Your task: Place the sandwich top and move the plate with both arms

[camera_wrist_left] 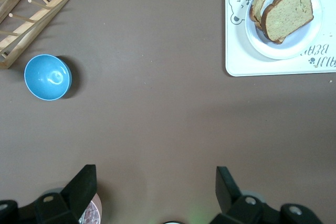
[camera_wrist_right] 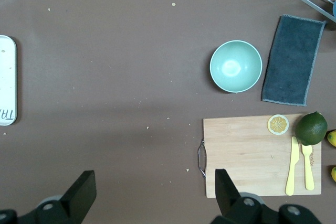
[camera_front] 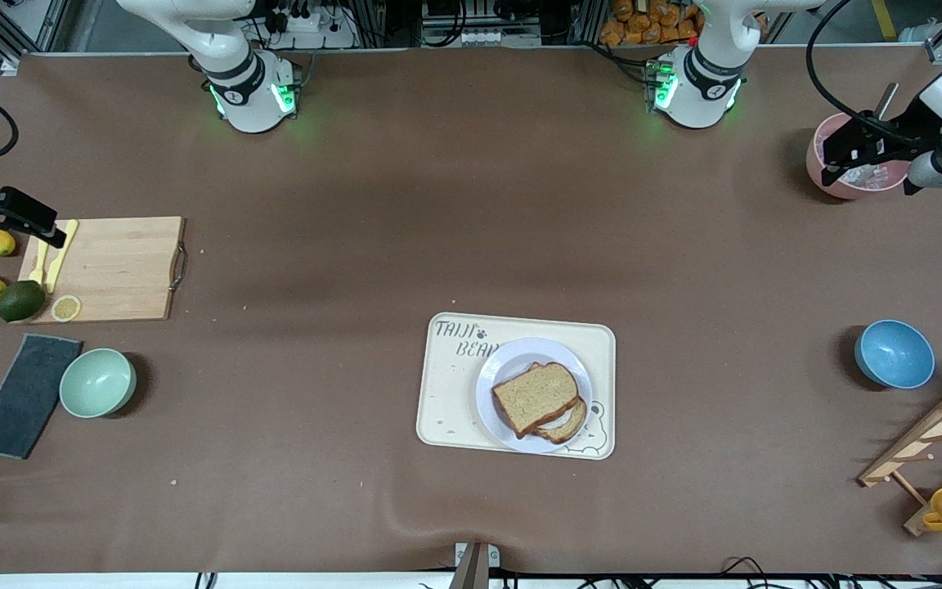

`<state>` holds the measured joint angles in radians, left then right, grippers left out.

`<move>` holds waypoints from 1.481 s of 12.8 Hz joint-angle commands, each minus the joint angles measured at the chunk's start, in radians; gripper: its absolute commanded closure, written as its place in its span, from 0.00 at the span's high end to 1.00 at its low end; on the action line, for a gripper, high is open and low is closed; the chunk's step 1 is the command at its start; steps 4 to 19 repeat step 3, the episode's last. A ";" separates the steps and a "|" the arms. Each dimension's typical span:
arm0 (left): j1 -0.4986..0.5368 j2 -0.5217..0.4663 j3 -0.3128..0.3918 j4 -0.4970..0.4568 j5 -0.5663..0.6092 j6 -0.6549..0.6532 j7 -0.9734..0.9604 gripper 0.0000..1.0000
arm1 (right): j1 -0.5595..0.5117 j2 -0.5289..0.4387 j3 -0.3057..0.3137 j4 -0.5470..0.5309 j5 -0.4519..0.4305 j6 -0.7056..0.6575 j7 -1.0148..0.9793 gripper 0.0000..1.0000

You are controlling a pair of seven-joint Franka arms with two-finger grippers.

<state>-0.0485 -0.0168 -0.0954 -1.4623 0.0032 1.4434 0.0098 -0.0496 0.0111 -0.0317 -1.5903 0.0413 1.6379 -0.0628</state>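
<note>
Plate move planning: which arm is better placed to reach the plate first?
Neither, clearly. The plate sits mid-table; the open left gripper hangs beside the pink bowl, the open right gripper by the cutting board.

table point(camera_front: 471, 204): matt brown covering, slightly rippled
plate point(camera_front: 494, 398): smooth, glossy white
sandwich top point(camera_front: 535, 397): porous crumb, darker crust
cutting board point(camera_front: 119, 266): pale wood (metal handle)
blue bowl point(camera_front: 894, 353): smooth, faint sheen
cloth point(camera_front: 25, 395): dark, fuzzy fabric

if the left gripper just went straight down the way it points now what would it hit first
Probably the bare table: the open left gripper hangs beside the pink bowl at the left arm's end of the table, and its wrist view shows only a sliver of rim by one finger, so depth is unclear.
</note>
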 commanded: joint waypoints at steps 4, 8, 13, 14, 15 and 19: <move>0.010 -0.006 -0.004 0.008 -0.020 -0.017 0.018 1.00 | -0.021 0.001 0.016 0.009 -0.012 -0.013 0.020 1.00; 0.010 -0.006 -0.004 0.008 -0.020 -0.017 0.018 1.00 | -0.021 0.001 0.016 0.009 -0.012 -0.013 0.020 1.00; 0.010 -0.006 -0.004 0.008 -0.020 -0.017 0.018 1.00 | -0.021 0.001 0.016 0.009 -0.012 -0.013 0.020 1.00; 0.010 -0.006 -0.004 0.008 -0.020 -0.017 0.018 1.00 | -0.021 0.001 0.016 0.009 -0.012 -0.013 0.020 1.00; 0.010 -0.006 -0.004 0.008 -0.020 -0.017 0.018 1.00 | -0.021 0.001 0.016 0.009 -0.012 -0.013 0.020 1.00; 0.010 -0.006 -0.004 0.008 -0.020 -0.017 0.018 1.00 | -0.021 0.001 0.016 0.009 -0.012 -0.013 0.020 1.00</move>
